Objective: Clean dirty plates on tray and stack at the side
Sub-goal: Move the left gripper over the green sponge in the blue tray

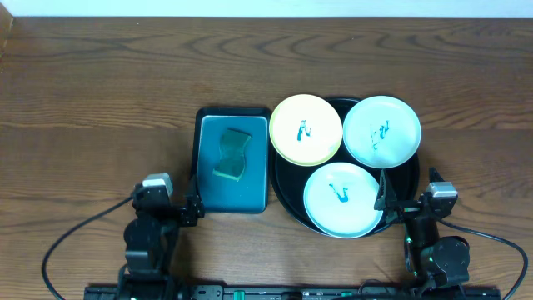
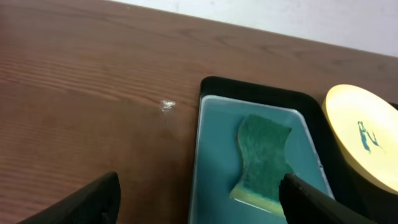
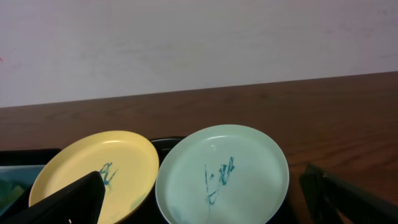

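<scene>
A round black tray (image 1: 410, 185) holds three plates marked with blue-green scribbles: a yellow plate (image 1: 306, 129) at the back left, a pale green plate (image 1: 382, 131) at the back right, and a pale blue plate (image 1: 342, 198) at the front. A green sponge (image 1: 232, 153) lies in a teal rectangular dish (image 1: 254, 179) left of the tray. My left gripper (image 1: 195, 209) is open and empty near the dish's front left corner; its wrist view shows the sponge (image 2: 264, 155). My right gripper (image 1: 388, 202) is open and empty at the tray's front right; its wrist view shows the yellow plate (image 3: 93, 171) and green plate (image 3: 222, 174).
The wooden table (image 1: 100, 108) stretches to the left of the dish and behind the tray. A small pale speck (image 2: 166, 105) lies on the wood left of the dish.
</scene>
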Action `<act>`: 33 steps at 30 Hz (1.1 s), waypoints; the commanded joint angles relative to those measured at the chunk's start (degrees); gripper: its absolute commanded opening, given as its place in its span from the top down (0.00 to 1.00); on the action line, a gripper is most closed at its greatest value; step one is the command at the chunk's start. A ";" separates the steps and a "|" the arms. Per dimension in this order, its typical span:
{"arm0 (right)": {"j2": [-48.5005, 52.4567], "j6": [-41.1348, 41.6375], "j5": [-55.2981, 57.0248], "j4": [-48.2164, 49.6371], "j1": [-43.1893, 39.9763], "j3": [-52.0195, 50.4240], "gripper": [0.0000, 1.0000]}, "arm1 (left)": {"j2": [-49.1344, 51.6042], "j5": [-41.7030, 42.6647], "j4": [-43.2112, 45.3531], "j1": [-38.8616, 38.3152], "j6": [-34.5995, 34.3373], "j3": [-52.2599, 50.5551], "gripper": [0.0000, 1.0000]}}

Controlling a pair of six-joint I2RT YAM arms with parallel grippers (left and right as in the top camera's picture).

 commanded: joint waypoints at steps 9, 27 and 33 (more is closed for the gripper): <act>5.18 0.59 -0.52 -0.42 -0.15 4.26 0.01 | 23.91 0.81 -8.98 0.35 -0.52 20.87 0.18; 35.78 0.63 -5.86 -8.33 -0.15 21.66 0.01 | 50.05 4.50 -34.51 0.33 -0.55 50.77 0.18; 42.51 0.61 -5.86 -10.64 -0.15 25.11 0.01 | 52.15 5.27 -37.75 0.35 -0.52 50.77 0.18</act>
